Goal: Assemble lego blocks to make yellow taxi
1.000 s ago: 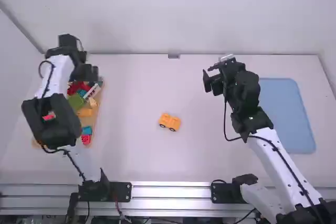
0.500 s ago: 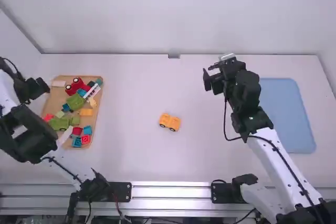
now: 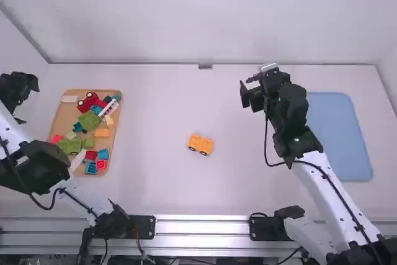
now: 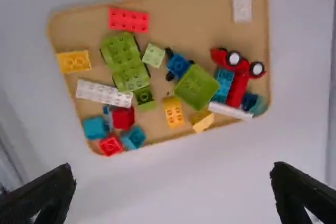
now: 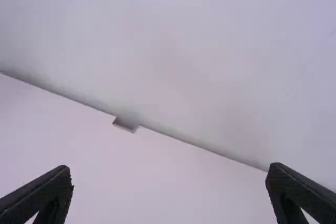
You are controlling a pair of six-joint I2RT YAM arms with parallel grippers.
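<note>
Yellow taxi (image 3: 200, 144), apparently part-built, sits right of the tray (image 3: 67, 116), whose yellow blocks (image 4: 73, 61) await fitting, left hand (image 4: 173, 169) and right hand (image 5: 169, 170) spread and empty.

tbh I can't read any txt, labels, brands, nos. or signs on my cams rn.
</note>
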